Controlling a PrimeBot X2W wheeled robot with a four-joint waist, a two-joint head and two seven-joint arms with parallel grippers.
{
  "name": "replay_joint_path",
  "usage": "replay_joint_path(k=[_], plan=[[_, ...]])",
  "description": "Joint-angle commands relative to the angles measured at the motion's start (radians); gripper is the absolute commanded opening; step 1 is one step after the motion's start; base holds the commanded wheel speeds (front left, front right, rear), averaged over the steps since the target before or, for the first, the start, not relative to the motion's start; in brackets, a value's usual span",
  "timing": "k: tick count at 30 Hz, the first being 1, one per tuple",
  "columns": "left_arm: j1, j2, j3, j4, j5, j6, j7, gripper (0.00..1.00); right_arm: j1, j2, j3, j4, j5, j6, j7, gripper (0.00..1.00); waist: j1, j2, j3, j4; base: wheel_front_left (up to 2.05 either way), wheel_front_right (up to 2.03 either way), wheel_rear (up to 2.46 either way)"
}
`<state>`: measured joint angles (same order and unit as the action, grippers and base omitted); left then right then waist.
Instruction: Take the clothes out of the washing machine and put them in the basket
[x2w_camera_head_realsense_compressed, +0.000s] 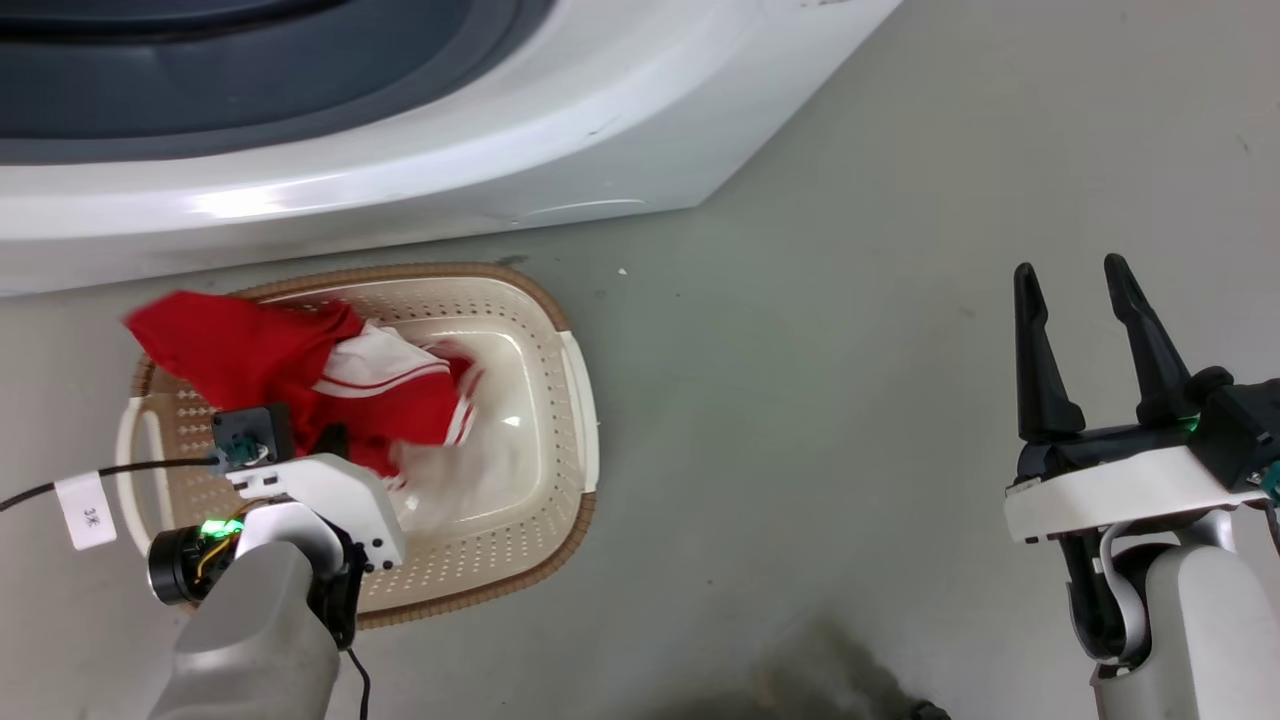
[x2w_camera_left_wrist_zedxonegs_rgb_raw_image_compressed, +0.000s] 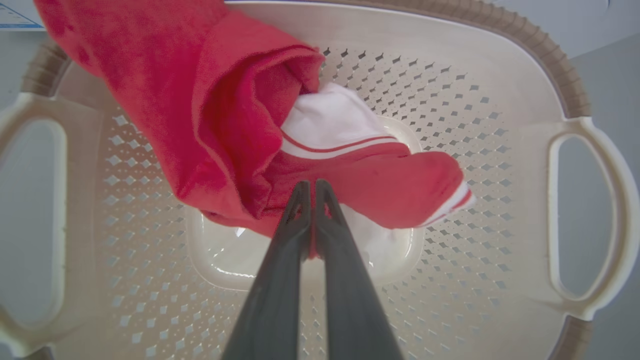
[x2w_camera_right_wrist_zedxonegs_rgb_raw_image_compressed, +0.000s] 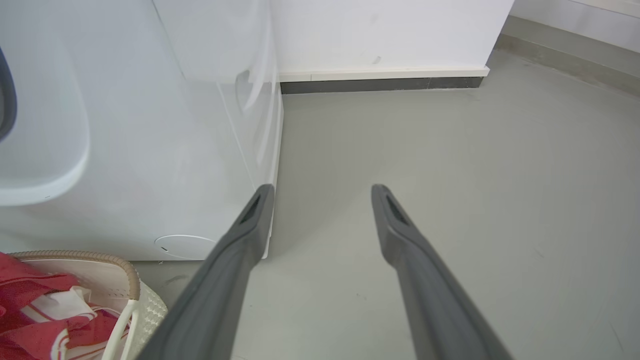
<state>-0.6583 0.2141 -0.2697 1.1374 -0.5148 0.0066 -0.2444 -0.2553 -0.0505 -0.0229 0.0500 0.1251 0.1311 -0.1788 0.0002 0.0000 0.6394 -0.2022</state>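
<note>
Left gripper (x2w_camera_left_wrist_zedxonegs_rgb_raw_image_compressed: 308, 184) is pinching the clothes (x2w_camera_left_wrist_zedxonegs_rgb_raw_image_compressed: 225, 115) over the basket (x2w_camera_left_wrist_zedxonegs_rgb_raw_image_compressed: 500, 100).

The left gripper's two dark fingers are pressing together with a fold of the red fabric caught between them. The garment is hanging down into the basket's middle, its white part blurred in the head view. One red end is spreading across the woven-look rim at the basket's far left corner. The basket is sitting on the grey floor (x2w_camera_head_realsense_compressed: 850, 350), just beside the front edge of the washing machine (x2w_camera_head_realsense_compressed: 400, 180). The right gripper (x2w_camera_head_realsense_compressed: 1070, 270) is hovering over bare floor well apart from the basket, its fingers standing wide and holding nothing.
</note>
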Motion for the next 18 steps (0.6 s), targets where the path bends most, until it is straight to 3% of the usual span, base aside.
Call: replay_joint_path(k=[1,9,10,11,12,18], plan=[[-0.025,0.004,0.004,0.022,-0.006,-0.007,0.004,0.00,-0.018,0.000,-0.001,0.007,0.004,-0.001,-0.010,1.00,-0.0002,0.0000,0.022,-0.022,0.00,0.00,0.00],[-0.076,0.017,0.019,0.113,-0.035,-0.033,0.036,0.00,-0.041,0.001,0.005,0.044,0.026,-0.001,-0.043,1.00,-0.0002,0.0000,0.046,-0.053,0.00,0.00,0.00],[-0.078,0.016,0.021,0.117,-0.040,-0.034,0.038,0.18,-0.044,0.001,0.005,0.048,0.026,-0.001,-0.046,1.00,-0.0002,0.0000,0.045,-0.053,0.00,0.00,0.00],[-0.077,0.014,0.022,0.122,-0.043,-0.037,0.038,0.47,-0.046,0.001,0.003,0.053,0.027,-0.001,-0.047,1.00,-0.0002,0.0000,0.041,-0.053,0.00,0.00,0.00],[-0.073,0.013,0.021,0.125,-0.043,-0.039,0.038,0.98,-0.047,0.001,0.003,0.058,0.025,-0.001,-0.050,1.00,-0.0002,0.0000,0.035,-0.052,0.00,0.00,0.00],[-0.027,-0.002,0.019,0.136,-0.049,-0.046,0.007,1.00,-0.040,0.000,0.001,0.088,0.005,-0.001,-0.058,1.00,-0.0002,0.0000,-0.048,-0.032,0.00,0.00,0.00]])
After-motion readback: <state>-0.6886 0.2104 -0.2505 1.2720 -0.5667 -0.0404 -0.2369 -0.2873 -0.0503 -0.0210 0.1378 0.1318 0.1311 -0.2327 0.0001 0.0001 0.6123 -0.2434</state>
